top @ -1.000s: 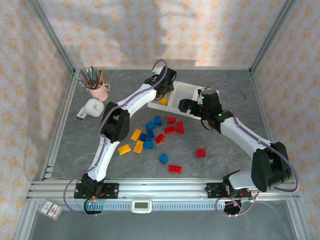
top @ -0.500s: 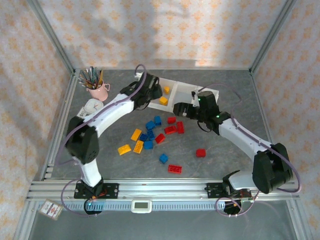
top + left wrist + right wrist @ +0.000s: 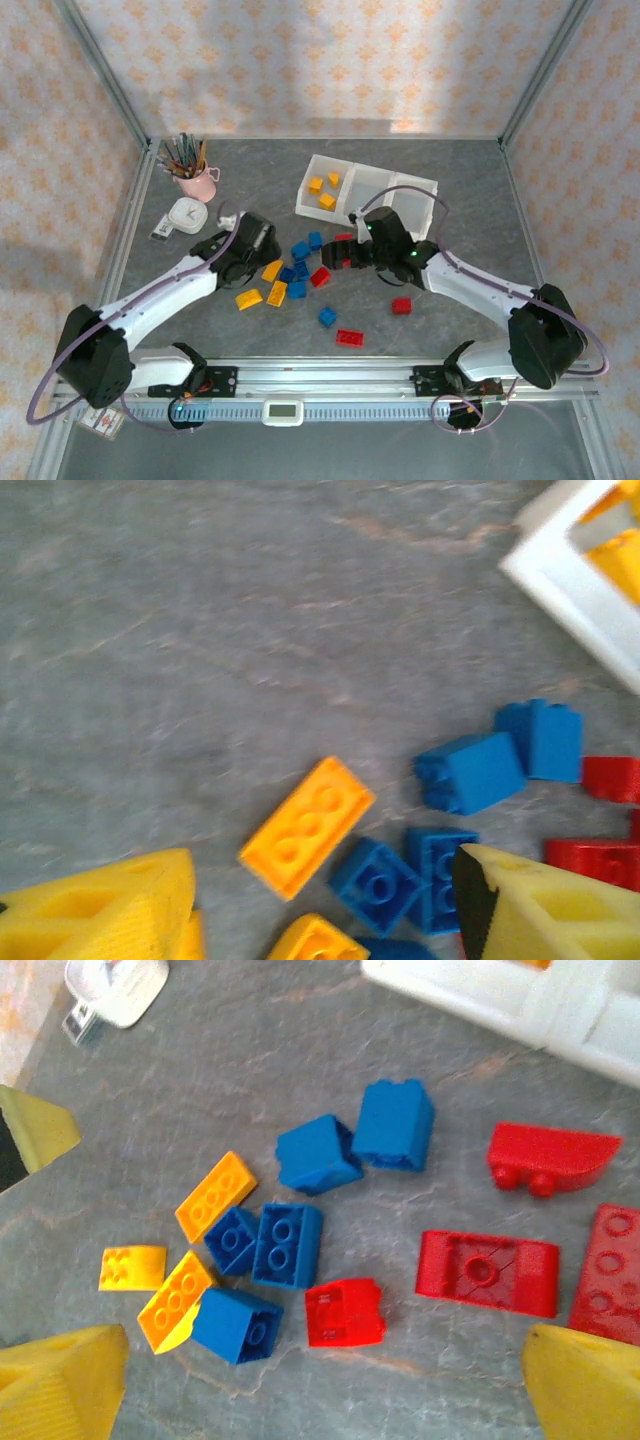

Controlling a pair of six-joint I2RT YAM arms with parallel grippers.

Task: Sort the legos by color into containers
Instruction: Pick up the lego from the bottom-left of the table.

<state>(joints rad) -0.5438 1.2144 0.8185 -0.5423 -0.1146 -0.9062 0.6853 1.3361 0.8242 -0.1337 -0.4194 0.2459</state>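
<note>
The legos lie loose in mid-table: yellow ones (image 3: 272,269), blue ones (image 3: 300,250) and red ones (image 3: 349,338). The containers are one white three-compartment tray (image 3: 420,186) at the back; its left compartment holds three yellow bricks (image 3: 327,201). My left gripper (image 3: 262,245) hovers open at the pile's left edge, above a yellow brick (image 3: 307,825) and a blue brick (image 3: 375,880), holding nothing (image 3: 325,890). My right gripper (image 3: 338,258) is open over the pile's right side, with a small red brick (image 3: 345,1312) lying below its wide-spread jaws (image 3: 325,1380).
A pink cup of pens (image 3: 197,180) and a white timer (image 3: 187,213) stand at the back left. Stray bricks lie nearer the front: one blue (image 3: 327,317) and two red (image 3: 401,305). The tray's corner (image 3: 580,570) is close to the pile.
My left arm swung back from the tray's left compartment to the pile and its jaws spread wider. My right gripper moved left from the tray to over the pile.
</note>
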